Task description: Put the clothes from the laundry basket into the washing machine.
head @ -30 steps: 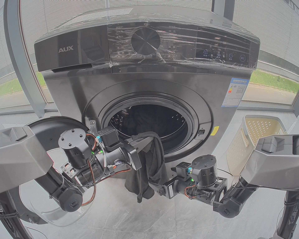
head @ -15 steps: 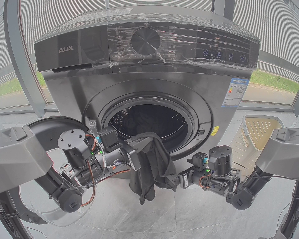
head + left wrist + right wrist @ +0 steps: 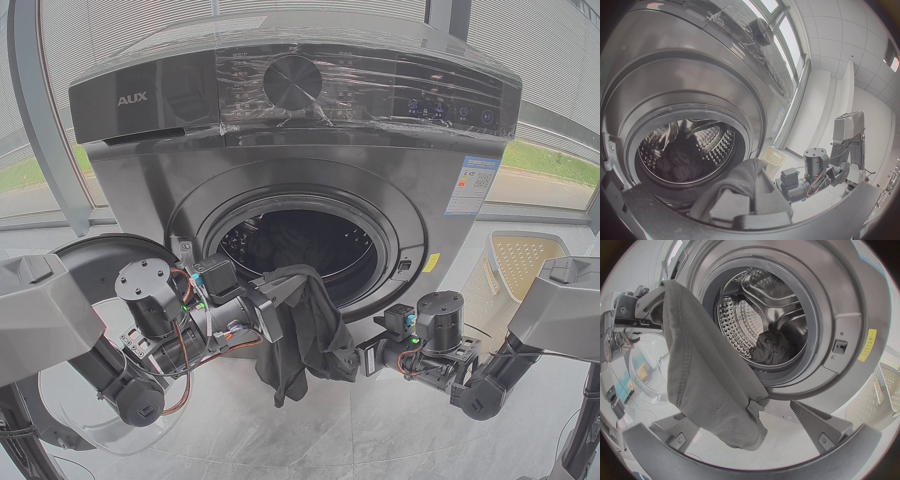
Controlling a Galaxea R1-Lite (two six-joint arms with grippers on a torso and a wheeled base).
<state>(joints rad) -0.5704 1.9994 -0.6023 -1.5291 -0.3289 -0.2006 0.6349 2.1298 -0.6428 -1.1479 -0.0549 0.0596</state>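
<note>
Left gripper [image 3: 290,285] clamped on top hem of dark grey garment [image 3: 312,331], up at drum mouth [image 3: 306,250] of washing machine [image 3: 187,175], probably so cloth clears rim. Soft stitched knit, hanging limp. Right gripper [image 3: 350,362], fingers apart, at lower fold, likely gathering tail. Dark bundle [image 3: 772,347] inside dimpled steel drum. Perforated cream laundry basket [image 3: 506,275] to right.

Upper-arm shells: we log angular matte-grey faceted housings [image 3: 44,312], one per side.
Wrist joints: black cylindrical motor caps [image 3: 145,282] with rings of small screws.
Cabling: orange-brown wire loops [image 3: 182,359]; small green indicator lights [image 3: 185,307].
Wrist cameras: black cube modules [image 3: 217,270] with cyan connectors [image 3: 199,277].
</note>
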